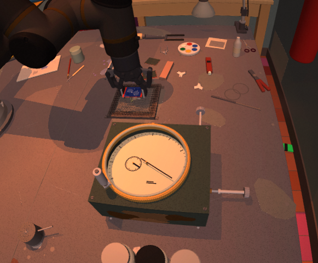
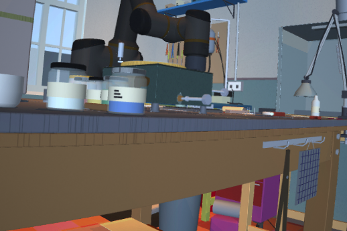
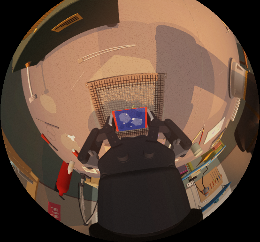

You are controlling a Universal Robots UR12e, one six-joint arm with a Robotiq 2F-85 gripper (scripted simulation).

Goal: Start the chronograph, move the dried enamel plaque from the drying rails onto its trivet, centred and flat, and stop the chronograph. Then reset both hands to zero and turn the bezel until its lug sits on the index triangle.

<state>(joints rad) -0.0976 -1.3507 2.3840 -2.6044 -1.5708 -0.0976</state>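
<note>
My gripper (image 1: 133, 91) (image 3: 130, 121) has one finger on each red-edged side of the blue enamel plaque (image 1: 133, 92) (image 3: 131, 119), holding it level over the far part of the wire mesh mat (image 1: 135, 102) (image 3: 126, 96). A small trivet tip (image 3: 132, 106) shows just beyond the plaque's edge; the remainder is hidden under it. The chronograph (image 1: 150, 167) sits nearer on the bench, a dark box with an orange bezel (image 1: 146, 162). Its long hand (image 1: 156, 168) points to the lower right. A pusher (image 1: 200, 113) sticks out at the back, a second stem (image 1: 232, 192) at the right, and a lug (image 1: 101, 177) stands on the bezel's left.
Behind the mat lie a paint palette (image 1: 189, 48), a red tube (image 1: 208, 65), a bottle (image 1: 237, 47) and pliers (image 1: 258, 80). A jar (image 1: 77, 54), pencils (image 1: 73, 70) and a paper (image 1: 38, 69) lie at the left. Jars (image 2: 97, 91) stand on the near edge.
</note>
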